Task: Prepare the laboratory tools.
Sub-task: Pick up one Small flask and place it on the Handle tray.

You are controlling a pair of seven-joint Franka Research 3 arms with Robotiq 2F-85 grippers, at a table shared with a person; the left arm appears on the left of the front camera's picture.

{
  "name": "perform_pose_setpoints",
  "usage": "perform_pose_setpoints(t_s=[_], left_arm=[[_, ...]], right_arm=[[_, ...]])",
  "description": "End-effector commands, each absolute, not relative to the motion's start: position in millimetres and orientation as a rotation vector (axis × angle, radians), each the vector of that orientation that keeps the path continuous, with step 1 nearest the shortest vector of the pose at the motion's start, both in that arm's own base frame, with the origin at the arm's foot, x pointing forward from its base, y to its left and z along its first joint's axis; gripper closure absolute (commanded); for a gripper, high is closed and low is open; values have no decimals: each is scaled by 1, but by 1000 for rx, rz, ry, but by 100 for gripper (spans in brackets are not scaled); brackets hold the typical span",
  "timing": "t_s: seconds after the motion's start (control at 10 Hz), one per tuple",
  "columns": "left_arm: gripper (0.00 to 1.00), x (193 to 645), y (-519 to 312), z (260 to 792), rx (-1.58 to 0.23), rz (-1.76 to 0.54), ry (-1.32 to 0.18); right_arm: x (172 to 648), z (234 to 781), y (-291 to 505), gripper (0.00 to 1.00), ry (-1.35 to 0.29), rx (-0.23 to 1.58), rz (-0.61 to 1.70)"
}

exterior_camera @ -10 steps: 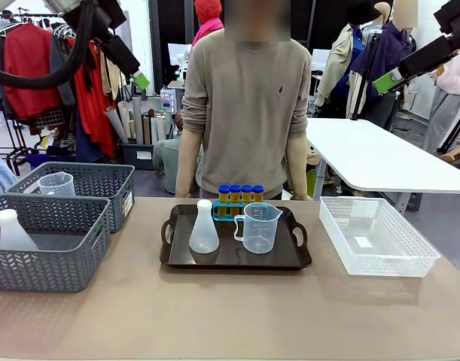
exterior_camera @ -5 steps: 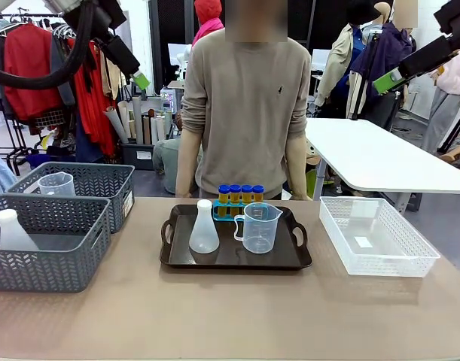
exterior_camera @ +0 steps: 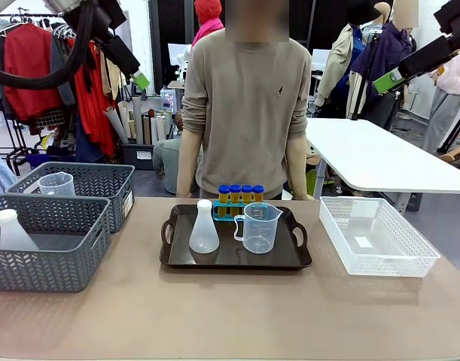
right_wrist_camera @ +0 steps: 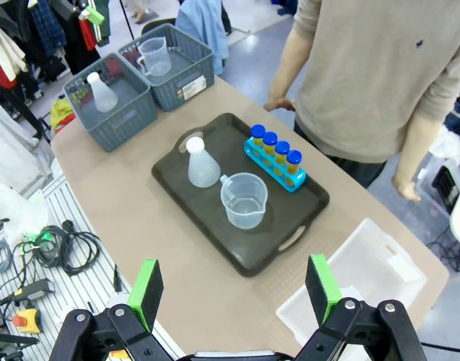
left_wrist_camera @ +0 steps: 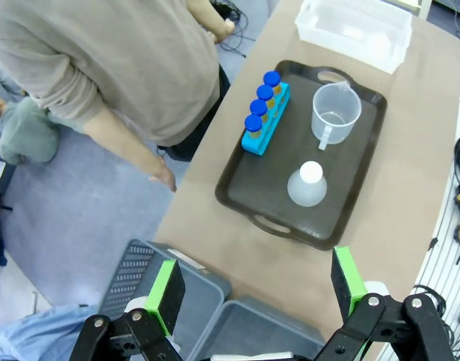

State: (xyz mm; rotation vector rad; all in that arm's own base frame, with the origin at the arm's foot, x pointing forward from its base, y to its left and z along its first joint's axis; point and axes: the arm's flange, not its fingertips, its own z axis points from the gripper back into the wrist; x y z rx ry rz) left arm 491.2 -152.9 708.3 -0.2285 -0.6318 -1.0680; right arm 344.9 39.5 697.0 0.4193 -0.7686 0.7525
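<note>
- Black tray point(exterior_camera: 236, 259) set mid-table, bare tabletop point(exterior_camera: 237, 316) open all along its near side and in the gaps to left and right.
- On the tray: white flask point(exterior_camera: 204, 229) at left, clear beaker point(exterior_camera: 259, 228) just beside it at right, blue rack point(exterior_camera: 237, 207) along the far edge with four blue-capped amber tubes point(exterior_camera: 241, 193) upright in its holes.
- Rack partly hidden behind flask and beaker in the front view; seen whole from the left wrist, rack point(left_wrist_camera: 266, 119), tubes point(left_wrist_camera: 263, 101), beaker point(left_wrist_camera: 334, 113), flask point(left_wrist_camera: 308, 186).
- Two grey baskets point(exterior_camera: 47, 239) at the table's left edge, touching; a second flask point(exterior_camera: 13, 232) in the near one, a second beaker point(exterior_camera: 56, 183) in the far one, both cut off by the basket walls.
- Clear bin point(exterior_camera: 374, 235) near the right edge, well apart from the tray.
- Person point(exterior_camera: 245, 98) standing at the far side, arms down, hands hidden below the table edge.
- Left gripper point(left_wrist_camera: 258, 289) high above the table, jaws spread wide, holding nothing.
- Right gripper point(right_wrist_camera: 234, 292) likewise raised high over the near edge, jaws wide apart and empty; tray point(right_wrist_camera: 240, 190) far below.
- In the front view, the grippers' black bodies and green pads poking in at the top corners.
- Unchanged from a second ago: tray, tools, baskets and both arms in the same places.
</note>
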Motion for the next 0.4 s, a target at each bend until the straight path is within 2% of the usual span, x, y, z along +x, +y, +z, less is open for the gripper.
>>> perform_pose_setpoints(t_s=[0.0,0.3], left_arm=[[0,491,-152,709,-226,-1064,-640],[0,491,-152,709,-226,-1064,-640]], right_arm=[[345,697,39,0,-771,427,756],[345,697,39,0,-771,427,756]])
